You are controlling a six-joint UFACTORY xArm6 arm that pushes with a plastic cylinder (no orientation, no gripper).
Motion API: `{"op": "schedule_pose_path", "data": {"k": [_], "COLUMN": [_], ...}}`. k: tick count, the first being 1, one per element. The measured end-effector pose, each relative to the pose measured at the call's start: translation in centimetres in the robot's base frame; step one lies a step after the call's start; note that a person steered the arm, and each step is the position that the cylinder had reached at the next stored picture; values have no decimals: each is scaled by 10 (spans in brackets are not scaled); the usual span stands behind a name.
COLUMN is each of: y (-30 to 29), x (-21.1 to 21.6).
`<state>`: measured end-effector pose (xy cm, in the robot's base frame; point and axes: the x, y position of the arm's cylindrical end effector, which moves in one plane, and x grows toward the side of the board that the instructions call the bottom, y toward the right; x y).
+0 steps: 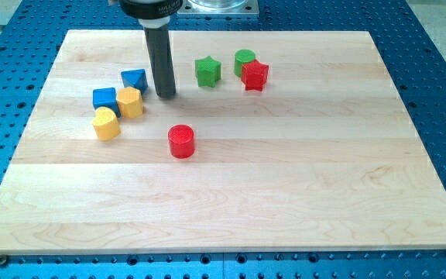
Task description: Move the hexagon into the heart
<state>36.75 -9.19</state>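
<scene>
The yellow hexagon (131,101) sits at the view's left, touching the blue cube (104,98) on its left. The yellow heart (106,124) lies just below and left of the hexagon, very close to it. My tip (166,95) stands on the board just right of the hexagon, with a small gap between them. The blue triangle block (134,79) is just up and left of my tip.
A green star (207,71), a green round block (245,59) and a red star-like block (255,75) cluster at the view's top centre. A red cylinder (182,142) stands below my tip. The wooden board (285,194) lies on a blue perforated table.
</scene>
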Motion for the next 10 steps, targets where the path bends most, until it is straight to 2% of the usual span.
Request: {"op": "schedule_pose_path", "data": {"k": [4,7,8,10], "y": [-74,-62,-92,-168], "x": [4,8,-10,-14]}}
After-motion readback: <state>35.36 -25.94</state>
